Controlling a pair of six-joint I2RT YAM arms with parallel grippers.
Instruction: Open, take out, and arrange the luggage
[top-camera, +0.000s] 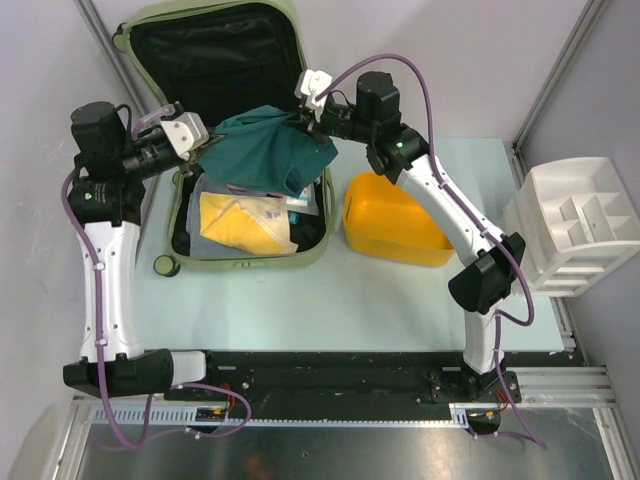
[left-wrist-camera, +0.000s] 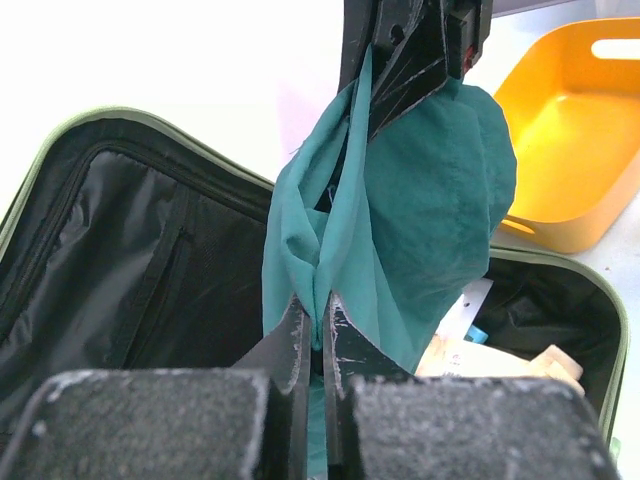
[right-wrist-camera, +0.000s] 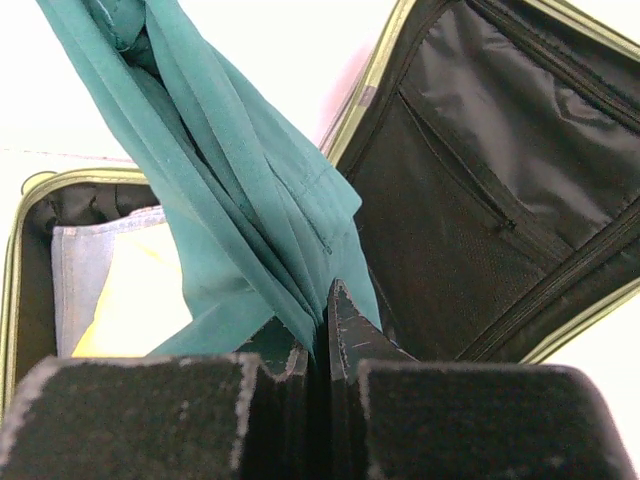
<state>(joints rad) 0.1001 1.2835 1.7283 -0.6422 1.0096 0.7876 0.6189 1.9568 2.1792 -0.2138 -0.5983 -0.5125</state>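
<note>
Pale mint table (top-camera: 400, 310), flat top, walls at the far and left sides. Sat directly on it: sage-green hard-shell suitcase (top-camera: 200, 70) at far left, lying open, base flat on the top, lid raised toward the far wall, one small wheel (top-camera: 163, 265) at its near-left corner. Yellow plastic tub (top-camera: 400, 245) stood just beside the suitcase's right side. White divided organizer tray (top-camera: 575, 225) was at the right edge; couldn't tell whether it rested on the top or the frame. Black mounting rail (top-camera: 320, 375) ran along the near edge.
</note>
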